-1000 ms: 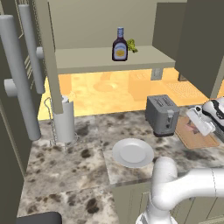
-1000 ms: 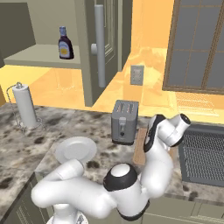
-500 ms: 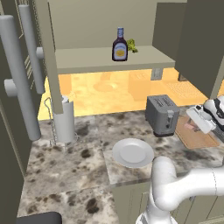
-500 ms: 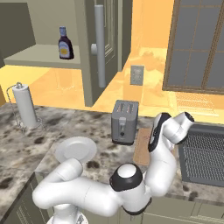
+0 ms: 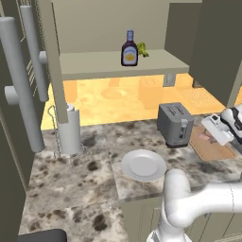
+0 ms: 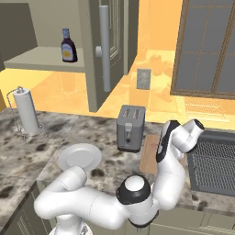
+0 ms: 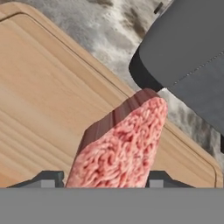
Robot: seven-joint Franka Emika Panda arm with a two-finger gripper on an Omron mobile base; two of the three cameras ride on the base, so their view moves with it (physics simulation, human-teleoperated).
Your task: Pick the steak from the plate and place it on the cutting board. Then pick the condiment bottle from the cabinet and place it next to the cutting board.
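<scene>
The pinkish-red steak [image 7: 122, 144] stands on edge between my gripper's [image 7: 104, 178] two dark tips, which press on it from both sides. It hangs just over the light-brown cutting board [image 7: 43, 100]. Right of the toaster, my gripper [image 5: 208, 134] holds the steak [image 5: 204, 137] low over the cutting board [image 5: 213, 149]. The round light-grey plate [image 5: 143, 165] lies bare at the counter's front. On the beige cabinet shelf [image 5: 94, 66] stands the dark condiment bottle [image 5: 129, 49], upright. From the other side I see the gripper [image 6: 159, 156], board [image 6: 148, 156], plate [image 6: 79, 156] and bottle [image 6: 69, 46].
A grey toaster [image 5: 175, 124] stands right beside the board's left edge, close to the hand [image 7: 188, 57]. A paper towel holder [image 5: 70, 130] is at the left. A green vegetable [image 5: 142, 49] sits by the bottle. The dark sink [image 6: 213, 160] lies right of the board.
The hand has sunk a little lower over the cutting board with the steak still in it. Plate, bottle and toaster have not moved.
</scene>
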